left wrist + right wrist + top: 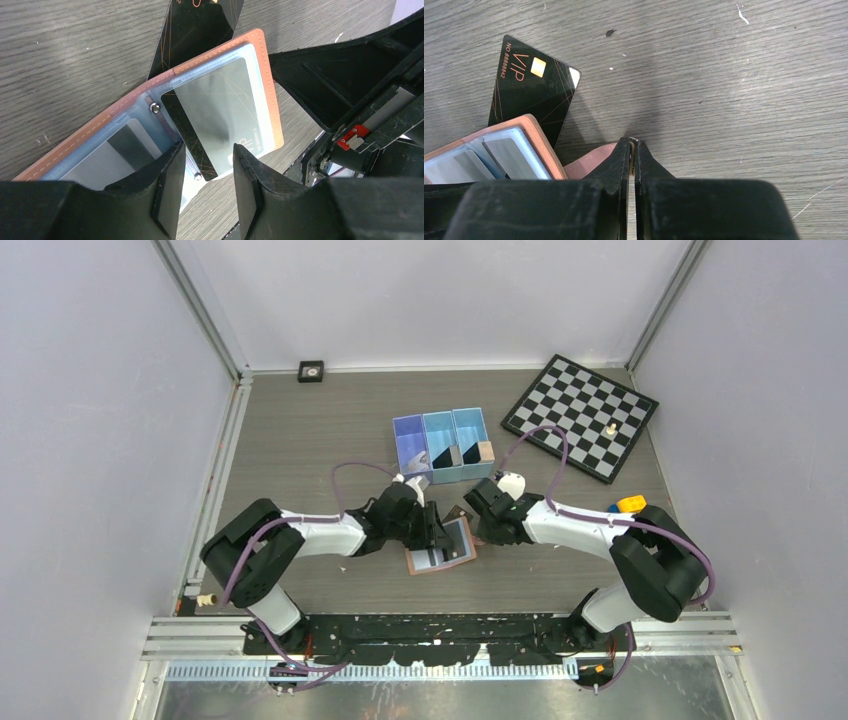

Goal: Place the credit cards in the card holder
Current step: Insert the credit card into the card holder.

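Card holder (458, 545) lies open on the table (320, 430) between the two arms, blue lining and clear sleeves facing up.

The right hand (633, 150) is pinched tight on the holder's salmon snap tab (589, 161), and appears to be pinning it in place.

The left hand (207, 165) hangs low over the open sleeves with its fingers partly spread and nothing clamped between them. Directly ahead of it sits the sleeved card (220, 115), a glossy black credit card mostly inside a clear pocket. A dark strip shows beside the riveted spine and a corner pokes out toward the fingers, so the card sits slightly crooked. Seating it looks like a push away from the spine, toward the holder's outer stitched edge.

The loose card (531, 92), black with orange "VIP" lettering, slants up off the table beyond the holder's far edge, one end tucked beneath it. Its long axis points away from that edge. With the right hand occupied, the left hand seems better placed to fetch it.
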Robot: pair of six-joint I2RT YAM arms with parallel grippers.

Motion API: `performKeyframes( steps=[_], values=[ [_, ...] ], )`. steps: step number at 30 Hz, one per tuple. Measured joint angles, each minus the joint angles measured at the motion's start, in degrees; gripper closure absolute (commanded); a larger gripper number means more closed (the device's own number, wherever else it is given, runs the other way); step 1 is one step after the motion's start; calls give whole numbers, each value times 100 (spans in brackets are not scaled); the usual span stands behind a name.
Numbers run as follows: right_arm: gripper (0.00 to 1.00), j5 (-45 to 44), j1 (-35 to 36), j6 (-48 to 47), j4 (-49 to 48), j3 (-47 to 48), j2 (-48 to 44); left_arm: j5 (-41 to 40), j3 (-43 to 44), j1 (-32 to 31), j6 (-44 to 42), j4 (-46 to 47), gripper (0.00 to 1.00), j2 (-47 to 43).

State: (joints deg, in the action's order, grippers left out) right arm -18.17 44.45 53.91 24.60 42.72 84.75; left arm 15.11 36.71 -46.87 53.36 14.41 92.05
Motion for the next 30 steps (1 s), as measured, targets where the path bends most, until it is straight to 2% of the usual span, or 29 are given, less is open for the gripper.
performKeyframes(
  steps=[13,18,21,24,26,30],
  values=[
    [100,-7,9,0,-9,0,7,-459,804,-208,-315,-1054,58,63],
    [98,-24,13,2,0,0,4,-466,831,-225,-407,-1198,53,136],
    [90,-42,9,0,55,0,-31,-490,828,-225,-476,-1300,44,81],
    [72,-48,-61,-9,238,-20,-258,-533,815,-225,-608,-1502,37,-157],
    [63,-46,-129,-46,374,-26,-509,-575,780,-225,-691,-1659,32,-439],
    [58,4,-229,-164,564,-26,-1145,-752,695,-225,-892,-2002,27,-1165]
  ],
)
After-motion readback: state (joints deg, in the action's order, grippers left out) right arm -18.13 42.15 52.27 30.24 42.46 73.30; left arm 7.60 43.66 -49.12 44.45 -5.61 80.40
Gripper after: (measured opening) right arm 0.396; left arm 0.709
